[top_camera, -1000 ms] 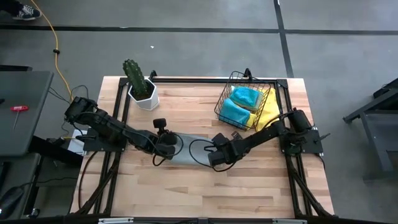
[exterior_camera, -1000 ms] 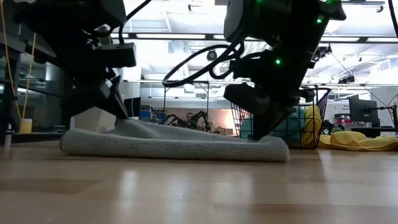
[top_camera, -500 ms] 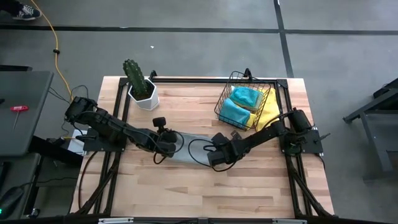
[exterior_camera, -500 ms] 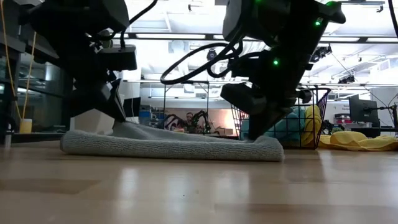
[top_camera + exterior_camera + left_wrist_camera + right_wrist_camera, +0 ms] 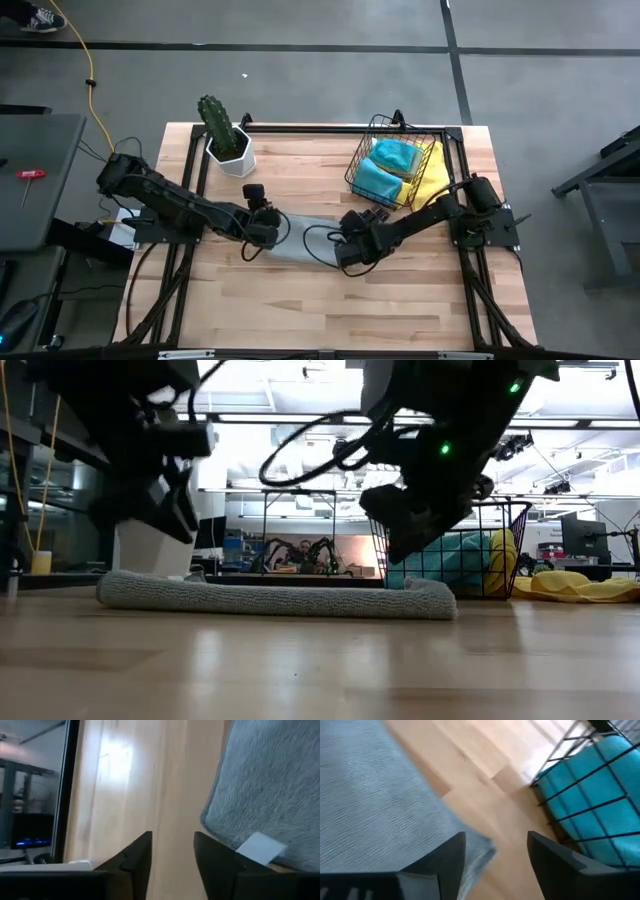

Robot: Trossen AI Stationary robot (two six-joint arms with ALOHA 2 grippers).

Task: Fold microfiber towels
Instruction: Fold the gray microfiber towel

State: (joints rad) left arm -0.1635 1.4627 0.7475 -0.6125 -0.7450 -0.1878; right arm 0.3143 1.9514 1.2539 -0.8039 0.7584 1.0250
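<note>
Big open workshop with a grey concrete floor, and in the middle a butcher-block wooden table [image 5: 300, 290] with a black frame around it. From table height you can see shelving, monitors and bright ceiling lights way in the back.

The grey towel [image 5: 270, 598] lies flat on the table near the centre, folded into a long low strip. Both arms reach in from their bases at the table's sides, stretched low and angled toward each other, so they meet over the towel's two ends.

The left gripper [image 5: 262, 228] hangs just above the towel's left end. Its fingers [image 5: 137, 857] are spread apart with bare wood showing between them, holding nothing. The towel's edge, with a small white tag [image 5: 261, 848], sits just beside one finger. From the low camera the gripper clears the cloth, not touching it.

The right gripper [image 5: 350, 252] is over the other end, wrist tilted down. Its fingers [image 5: 450, 857] are also apart and empty, the towel's corner poking out between them. Low view shows it lifted off the cloth too.

Toward the back right there's a black wire basket [image 5: 362, 160] with two teal towels [image 5: 388, 165] stacked inside, well apart from the grey one. A yellow towel [image 5: 432, 172] is draped on the table right beside the basket, partly under it. At back left a cactus [image 5: 216, 121] stands in a white faceted pot [image 5: 234, 157].
</note>
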